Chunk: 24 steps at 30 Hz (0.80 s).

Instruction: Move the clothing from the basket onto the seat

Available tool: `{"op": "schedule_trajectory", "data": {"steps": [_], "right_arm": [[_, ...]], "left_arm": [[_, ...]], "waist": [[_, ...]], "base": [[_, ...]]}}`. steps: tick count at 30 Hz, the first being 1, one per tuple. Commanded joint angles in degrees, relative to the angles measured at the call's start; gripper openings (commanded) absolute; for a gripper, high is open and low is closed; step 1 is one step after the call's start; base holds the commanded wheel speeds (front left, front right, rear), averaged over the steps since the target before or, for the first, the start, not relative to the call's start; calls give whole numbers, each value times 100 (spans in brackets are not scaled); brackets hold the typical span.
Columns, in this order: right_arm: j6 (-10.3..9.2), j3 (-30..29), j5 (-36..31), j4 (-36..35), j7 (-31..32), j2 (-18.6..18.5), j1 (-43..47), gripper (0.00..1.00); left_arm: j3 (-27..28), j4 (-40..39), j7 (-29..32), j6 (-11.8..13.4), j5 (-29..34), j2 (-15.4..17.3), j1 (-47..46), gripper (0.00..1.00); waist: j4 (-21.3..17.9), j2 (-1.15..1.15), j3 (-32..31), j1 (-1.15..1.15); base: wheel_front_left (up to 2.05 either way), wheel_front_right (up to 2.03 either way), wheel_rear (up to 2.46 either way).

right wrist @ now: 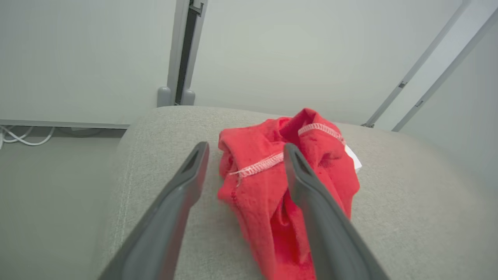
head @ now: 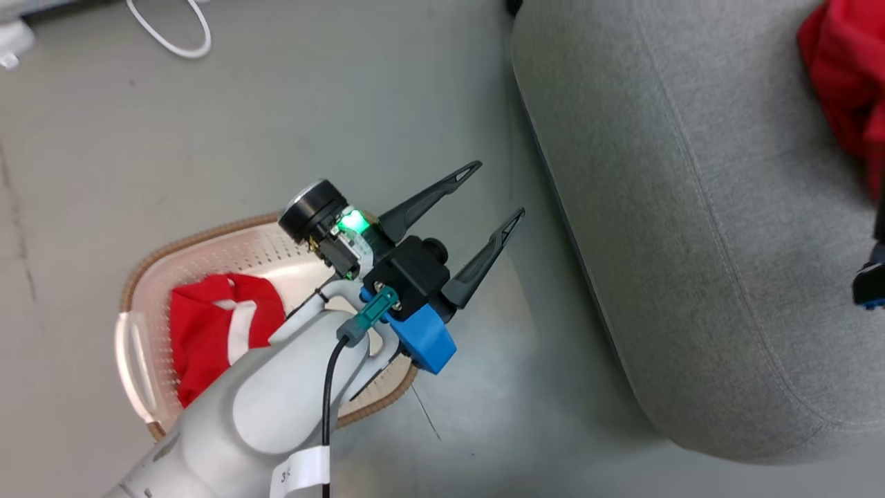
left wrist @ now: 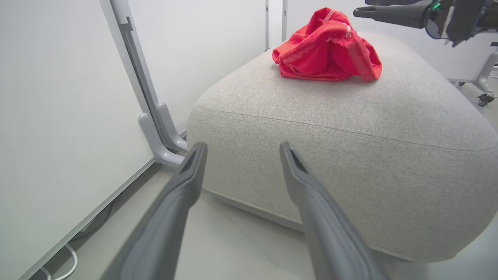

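Left gripper (head: 498,189) is spread wide with nothing between its fingers. It hangs over the grey floor (head: 346,104) between the basket (head: 207,238) and the seat (head: 691,242). In the left wrist view its fingers point at the seat's side. Its pale forearm (head: 276,408) crosses the near side of the basket in the head view and hides part of the brown rim.

The first red garment (head: 200,325), with a white stripe, lies crumpled inside the basket, partly under that forearm. The basket stands on the floor near the seat, and we see floor between them.

The second red garment (right wrist: 272,175) is bunched on top of the seat, showing white stitching and a small white label at its far side. Right gripper (right wrist: 246,147) is spread apart over this heap and pinches nothing. In the left wrist view its finger sits above the fabric, apart from it.

Around: a white cable loop (head: 173,34) on the floor, a grey post foot (left wrist: 159,132) against white wall panels beside the seat, wall-base cables (right wrist: 19,136), and a caster leg (left wrist: 484,97) beyond the seat.
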Motion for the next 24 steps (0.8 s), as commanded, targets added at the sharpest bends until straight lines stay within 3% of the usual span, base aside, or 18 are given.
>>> {"op": "schedule_trajectory", "data": {"steps": [1, 4, 13, 17, 24], "right_arm": [[1, 137, 64, -129, -20, 28, 171, 100], [1, 424, 81, -327, -21, 57, 352, 100], [1, 1269, 129, -872, -20, 287, 795, 100], [1, 1406, 149, -1010, -20, 419, 959, 100], [1, 1479, 227, -1220, -20, 643, 1330, 100]], "left_arm": [[120, -37, -14, 44, -39, -33, 147, 100], [345, -85, -15, 102, -84, -74, 407, 100], [1724, -443, -14, 404, -114, -33, 1289, 100], [2342, -596, -14, 536, -45, -42, 1700, 100], [3271, -809, -15, 534, 121, -166, 2412, 100]], "waist": [[130, 0, -336, 0], [265, 0, -649, 0], [800, 0, -1433, 0], [1013, 0, -1697, 0], [1317, 0, -2103, 0]], "base": [[0, 0, 0], [0, 0, 0], [0, 0, 0], [0, 0, 0], [0, 0, 0]]}}
